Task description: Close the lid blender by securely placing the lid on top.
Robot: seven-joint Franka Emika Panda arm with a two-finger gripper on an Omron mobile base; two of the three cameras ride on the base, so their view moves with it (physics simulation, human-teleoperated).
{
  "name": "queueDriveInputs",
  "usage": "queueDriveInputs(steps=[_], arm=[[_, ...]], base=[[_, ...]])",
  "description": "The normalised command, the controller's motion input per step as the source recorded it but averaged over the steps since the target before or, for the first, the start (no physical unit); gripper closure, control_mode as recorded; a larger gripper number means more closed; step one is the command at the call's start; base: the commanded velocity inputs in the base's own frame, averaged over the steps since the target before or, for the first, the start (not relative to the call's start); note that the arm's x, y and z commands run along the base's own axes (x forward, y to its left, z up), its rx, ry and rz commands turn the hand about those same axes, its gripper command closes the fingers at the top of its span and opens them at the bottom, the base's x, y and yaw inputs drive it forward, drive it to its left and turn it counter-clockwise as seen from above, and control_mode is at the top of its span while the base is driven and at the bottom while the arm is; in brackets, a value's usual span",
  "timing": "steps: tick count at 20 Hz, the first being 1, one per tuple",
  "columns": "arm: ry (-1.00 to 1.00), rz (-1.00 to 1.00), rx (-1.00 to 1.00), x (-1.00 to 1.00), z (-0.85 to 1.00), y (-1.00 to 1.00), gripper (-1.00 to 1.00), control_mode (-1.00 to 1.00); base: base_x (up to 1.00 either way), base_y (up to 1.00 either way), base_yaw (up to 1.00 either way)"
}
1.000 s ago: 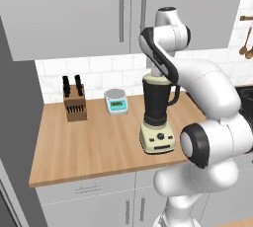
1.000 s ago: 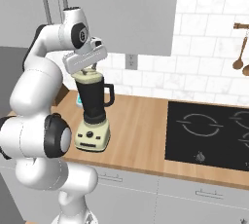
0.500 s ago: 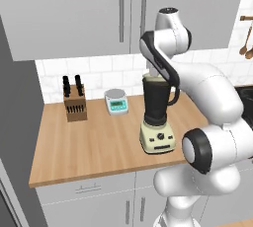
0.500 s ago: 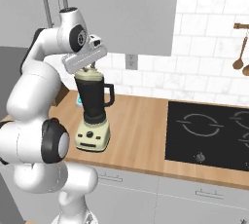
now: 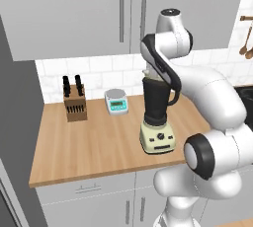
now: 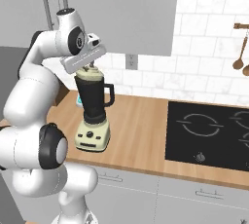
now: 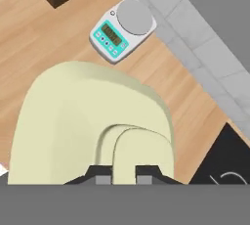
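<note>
On the wooden surface [image 5: 89,147] a knife block [image 5: 74,100], a scale [image 5: 116,101] and the blender [image 5: 157,112] were ranged below grey cabinets [image 5: 74,14]. The lid [image 6: 89,74] was seated on the jar, its knob just below the narrowed gripper [image 7: 124,176].

Arm: your white arm rises at 9 o'clock, hand bent over the jar.
Gripper [image 6: 88,67]: you see it just above the lid [image 6: 89,74], contact too small to tell.
Blender [image 6: 93,115]: upright on the wooden counter [image 6: 138,130], lid on top.
Hob [image 6: 209,131]: at 3 o'clock.
Spoons [image 6: 240,52]: hanging at 2 o'clock.
</note>
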Motion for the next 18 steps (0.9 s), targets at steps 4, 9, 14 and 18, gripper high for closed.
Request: queueDriveInputs(steps=[4, 9, 14, 18], arm=[[-0.21, 0.0, 0.0, 0.0, -0.03, 0.0, 1.0, -1.0], [-0.09, 0.01, -0.07, -0.21, -0.41, 0.0, 1.0, -1.0], [-0.01, 0.01, -0.09, -0.03, -0.28, 0.0, 1.0, -1.0], [-0.04, 0.0, -0.01, 0.06, 0.0, 0.0, 1.0, -1.0]], base=[[0.0, 0.0, 0.0], [0.0, 0.0, 0.0], [0.0, 0.0, 0.0], [0.0, 0.0, 0.0]])
